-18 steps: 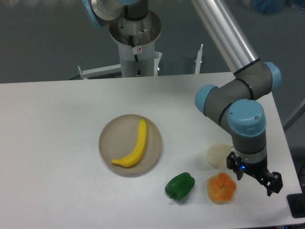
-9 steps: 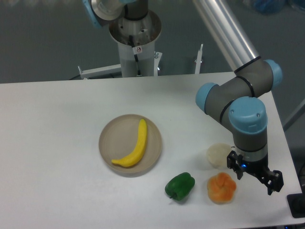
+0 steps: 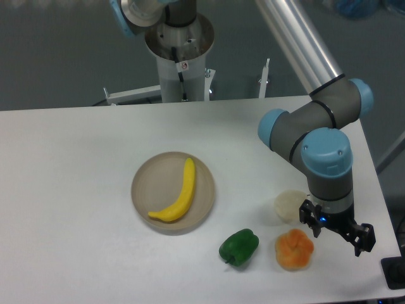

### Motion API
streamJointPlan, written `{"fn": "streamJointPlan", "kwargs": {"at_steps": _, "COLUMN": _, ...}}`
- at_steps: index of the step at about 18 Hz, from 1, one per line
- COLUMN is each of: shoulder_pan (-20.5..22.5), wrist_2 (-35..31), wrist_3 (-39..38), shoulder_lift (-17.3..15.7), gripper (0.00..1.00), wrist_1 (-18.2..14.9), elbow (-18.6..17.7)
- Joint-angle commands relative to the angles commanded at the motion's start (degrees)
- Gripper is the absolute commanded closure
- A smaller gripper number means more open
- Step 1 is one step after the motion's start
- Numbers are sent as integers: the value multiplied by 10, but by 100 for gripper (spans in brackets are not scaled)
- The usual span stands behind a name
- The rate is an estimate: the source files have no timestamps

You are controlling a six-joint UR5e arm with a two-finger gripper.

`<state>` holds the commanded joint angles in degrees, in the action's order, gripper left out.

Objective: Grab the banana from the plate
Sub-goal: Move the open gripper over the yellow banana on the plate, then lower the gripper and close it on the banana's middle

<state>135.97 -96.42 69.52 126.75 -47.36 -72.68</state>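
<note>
A bright yellow banana (image 3: pixel 178 194) lies curved inside the round beige plate (image 3: pixel 145 179) near the middle of the table. My gripper (image 3: pixel 335 233) hangs far to the right of it, near the table's right front corner, just right of an orange fruit. Its black fingers point down and away from the camera, and the gap between them is hard to make out. Nothing shows between them.
An orange segmented fruit (image 3: pixel 294 249), a green pepper (image 3: pixel 239 246) and a pale cream round piece (image 3: pixel 290 204) sit at the front right, between the gripper and the plate. The arm's elbow (image 3: pixel 304 126) hangs over the right side. The robot base (image 3: pixel 180 50) stands behind the table.
The arm has shifted very slightly, a few pixels to the left. The banana and plate have not moved.
</note>
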Motion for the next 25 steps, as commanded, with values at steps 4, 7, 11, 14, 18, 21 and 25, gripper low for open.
{"fn": "streamJointPlan", "kwargs": {"at_steps": 4, "shoulder_pan": 0, "wrist_2": 5, "wrist_3": -17, "shoulder_lift": -70, "gripper": 0, "wrist_1": -73, "elbow": -56}}
{"fn": "streamJointPlan", "kwargs": {"at_steps": 7, "shoulder_pan": -2, "wrist_2": 16, "wrist_3": -53, "shoulder_lift": -109, "gripper": 0, "wrist_1": -146, "elbow": -83}}
{"fn": "streamJointPlan", "kwargs": {"at_steps": 11, "shoulder_pan": -11, "wrist_2": 96, "wrist_3": -131, "shoulder_lift": -151, "gripper": 0, "wrist_1": -166, "elbow": -154}}
{"fn": "streamJointPlan", "kwargs": {"at_steps": 14, "shoulder_pan": -30, "wrist_2": 114, "wrist_3": -173, "shoulder_lift": -171, "gripper": 0, "wrist_1": -157, "elbow": -202}}
{"fn": "streamJointPlan", "kwargs": {"at_steps": 18, "shoulder_pan": -53, "wrist_2": 113, "wrist_3": -214, "shoulder_lift": -171, "gripper": 0, "wrist_1": -113, "elbow": -255}}
{"fn": "streamJointPlan", "kwargs": {"at_steps": 21, "shoulder_pan": -76, "wrist_2": 108, "wrist_3": -237, "shoulder_lift": -173, "gripper": 0, "wrist_1": -14, "elbow": -315}}
{"fn": "streamJointPlan", "kwargs": {"at_steps": 25, "shoulder_pan": -96, "wrist_2": 105, "wrist_3": -261, "shoulder_lift": -172, "gripper": 0, "wrist_1": 10, "elbow": -355}}
